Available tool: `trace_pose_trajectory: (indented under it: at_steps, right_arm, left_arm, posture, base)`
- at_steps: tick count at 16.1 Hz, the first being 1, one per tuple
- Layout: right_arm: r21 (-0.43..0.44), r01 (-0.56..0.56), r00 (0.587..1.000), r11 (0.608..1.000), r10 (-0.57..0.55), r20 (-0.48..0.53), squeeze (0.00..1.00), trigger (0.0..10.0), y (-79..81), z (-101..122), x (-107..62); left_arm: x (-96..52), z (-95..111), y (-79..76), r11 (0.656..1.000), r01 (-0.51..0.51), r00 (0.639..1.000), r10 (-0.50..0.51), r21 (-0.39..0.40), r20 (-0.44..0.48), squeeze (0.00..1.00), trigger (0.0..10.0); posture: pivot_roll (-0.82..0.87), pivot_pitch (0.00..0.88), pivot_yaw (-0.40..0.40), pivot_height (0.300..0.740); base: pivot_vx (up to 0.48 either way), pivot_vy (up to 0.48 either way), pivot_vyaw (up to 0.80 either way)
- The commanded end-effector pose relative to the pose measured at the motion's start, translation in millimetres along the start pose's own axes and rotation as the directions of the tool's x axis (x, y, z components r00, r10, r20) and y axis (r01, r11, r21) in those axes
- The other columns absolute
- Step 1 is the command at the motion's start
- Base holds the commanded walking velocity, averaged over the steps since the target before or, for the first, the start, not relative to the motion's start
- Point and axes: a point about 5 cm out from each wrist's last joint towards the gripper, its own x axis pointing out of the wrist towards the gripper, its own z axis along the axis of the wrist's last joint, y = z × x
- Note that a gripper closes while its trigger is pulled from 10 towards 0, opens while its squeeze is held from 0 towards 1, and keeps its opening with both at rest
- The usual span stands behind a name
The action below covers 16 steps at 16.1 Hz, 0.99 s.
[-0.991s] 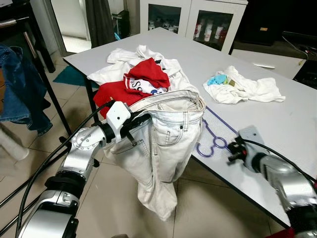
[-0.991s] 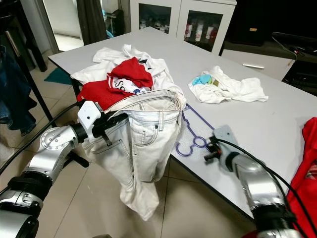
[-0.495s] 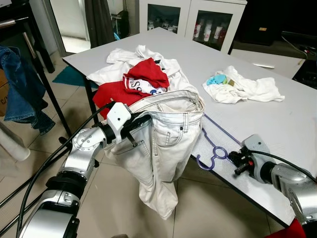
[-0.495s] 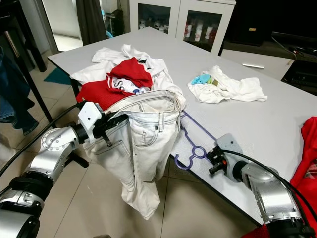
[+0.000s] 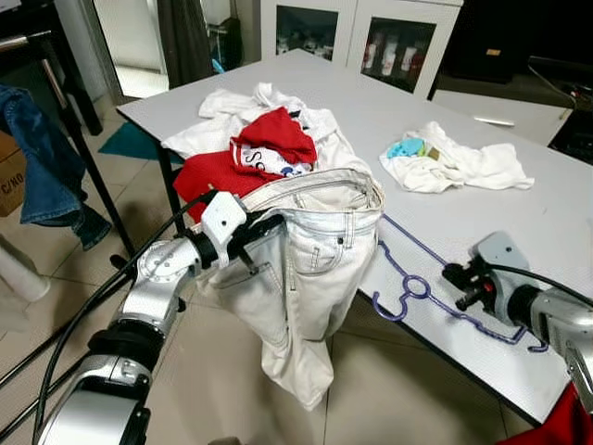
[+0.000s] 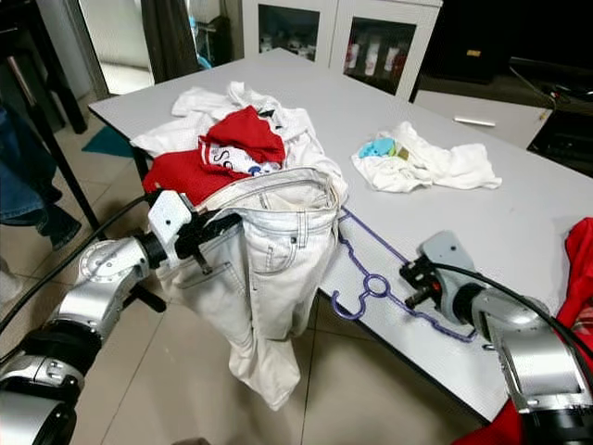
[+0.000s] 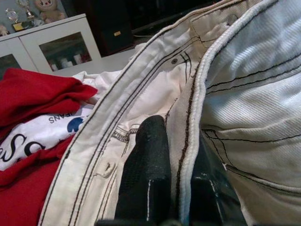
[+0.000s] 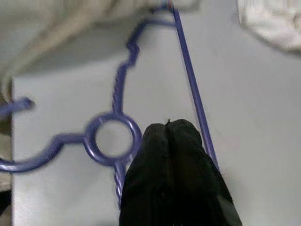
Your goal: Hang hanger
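- Left hand point(image 5: 252, 234): clamped on the waistband of the white jeans point(image 5: 310, 278), one finger point(image 7: 146, 174) inside the band; the jeans hang off the counter point(image 5: 519, 222) edge.
- Right hand point(image 5: 460, 286): fingers pressed together above the counter, over the purple hanger point(image 5: 412, 287).
- Hanger: flat at the counter's near edge, one end under the jeans.
- Red garment point(image 5: 269, 139): on the white laundry pile behind.

Hanger point(image 5: 435, 287) far end hidden under jeans point(image 5: 315, 269); wrist view blurred.

Silver jointed arms, black cables trailing, white wrist housings, black textured fingers point(image 7: 146, 174) on each tool.
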Motion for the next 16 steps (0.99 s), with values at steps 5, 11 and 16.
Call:
trace_pose_trajectory:
  at_steps: [5, 11, 16]
  right_arm:
    - [-0.118, -0.055, 0.975, 0.992, 0.079, 0.208, 1.0, 10.0, 31.2, 26.6, -5.5]
    - [-0.327, -0.104, 0.968, 0.939, 0.171, 0.183, 0.95, 10.0, 59.5, 14.3, -10.9]
    - [-0.439, -0.177, 0.971, 0.881, 0.229, 0.067, 0.0, 10.0, 72.9, -13.2, -8.6]
  left_arm:
    - [5.1, 8.1, 1.2, 1.0, 0.004, 0.999, -0.005, 0.03, 0.033, 0.0, 0.0]
    - [5.7, 7.8, -0.2, 1.0, 0.008, 0.999, -0.009, 0.027, 0.035, 0.0, 0.0]
    - [6.7, 7.7, -0.8, 1.0, 0.008, 0.999, -0.009, 0.026, 0.037, 0.0, 0.0]
  posture:
    - [-0.03, 0.0, -0.048, 0.74]
    - [-0.03, 0.0, -0.05, 0.74]
    - [-0.03, 0.0, -0.057, 0.74]
  base:
    - [0.0, 0.0, 0.0]
    - [0.0, 0.0, 0.0]
    - [0.0, 0.0, 0.0]
